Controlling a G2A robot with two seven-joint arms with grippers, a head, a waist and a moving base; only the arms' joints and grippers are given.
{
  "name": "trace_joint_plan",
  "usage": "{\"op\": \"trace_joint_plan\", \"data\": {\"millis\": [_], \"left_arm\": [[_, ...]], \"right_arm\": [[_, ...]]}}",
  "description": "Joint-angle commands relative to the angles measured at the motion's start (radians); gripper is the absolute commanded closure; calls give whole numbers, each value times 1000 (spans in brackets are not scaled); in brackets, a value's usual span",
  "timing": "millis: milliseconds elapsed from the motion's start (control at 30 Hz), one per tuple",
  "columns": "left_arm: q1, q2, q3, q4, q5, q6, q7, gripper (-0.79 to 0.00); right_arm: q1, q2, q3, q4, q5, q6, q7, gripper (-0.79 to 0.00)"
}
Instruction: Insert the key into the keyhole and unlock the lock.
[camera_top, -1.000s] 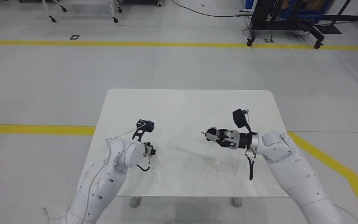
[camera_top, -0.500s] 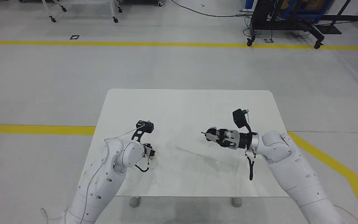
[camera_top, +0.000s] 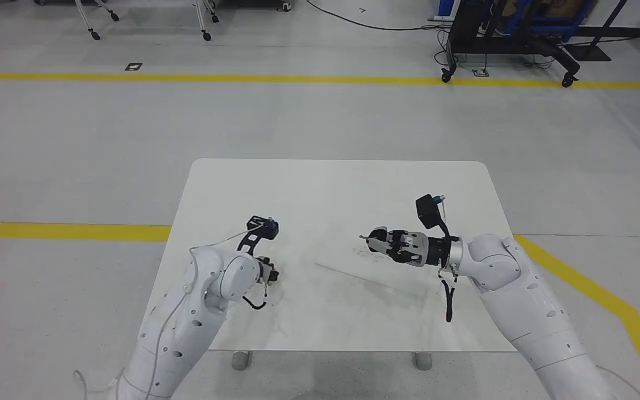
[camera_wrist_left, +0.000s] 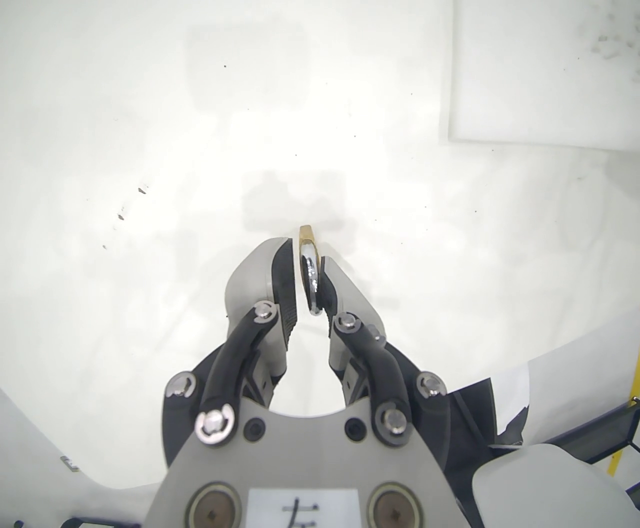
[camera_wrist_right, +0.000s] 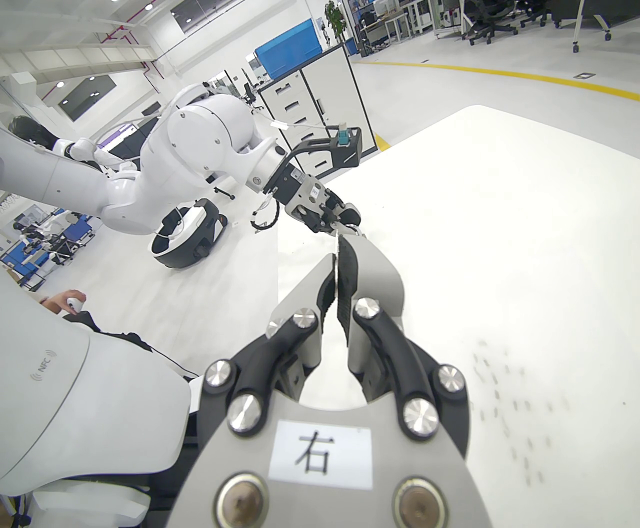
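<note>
The lock (camera_wrist_left: 306, 239), as far as it can be made out, is sitting edge-on between the pads of the left hand (camera_wrist_left: 303, 257). It is showing as a slim metal piece, brass-coloured at the far end and shiny silver where the pads are on either side of it. The left hand is almost closed on it, with a thin gap still showing at one pad, and the brass end is sticking out just past the fingertips. The hand is pointing down at the white tabletop (camera_top: 330, 190), over the near part on the robot's left side. Whether the lock is touching the surface I cannot tell.

In the right wrist view the left hand (camera_wrist_right: 350, 222) is hanging low over the tabletop, with something small showing at its tips.

The right hand (camera_wrist_right: 337, 250) is hovering above the tabletop toward the robot's right and is pointing across at the left arm. Its two fingers are pressing flat against each other. In the top view a thin sliver (camera_top: 362, 238) is poking out past the tips of the right hand (camera_top: 374, 240); it is too small to tell whether it is the key. The two hands are staying well apart, with bare tabletop lying between them. A few dark specks (camera_wrist_left: 120, 216) are dotting the surface beneath the left hand.
</note>
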Motion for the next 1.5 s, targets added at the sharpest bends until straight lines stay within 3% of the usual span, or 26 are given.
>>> {"op": "trace_joint_plan", "data": {"millis": [0,167,233,600,700,900,1100,1233,1333,1467], "left_arm": [[-2,0,5,-6,5,3,-12,-105],[-4,-1,7,-12,13,6,-21,-74],[-7,-1,8,-7,12,4,-20,0],[-15,-1,4,32,13,0,-13,0],[1,1,-14,8,15,3,48,0],[84,9,-51,-117,25,-70,298,0],[86,8,-50,-120,17,-74,306,0],[94,-5,-74,-75,-227,-132,483,0],[74,-21,-126,12,-560,-178,599,0],[16,-32,-144,141,-800,-271,595,0]], "right_arm": [[0,0,0,0,0,0,0,0],[0,0,0,0,0,0,0,0],[0,0,0,0,0,0,0,0],[0,0,0,0,0,0,0,0],[0,0,0,0,0,0,0,0],[0,0,0,0,0,0,0,0],[0,0,0,0,0,0,0,0],[-4,-5,-22,-17,18,14,-33,0],[22,-22,-73,0,23,42,-92,0],[80,-50,-149,56,20,40,-171,0]]}}
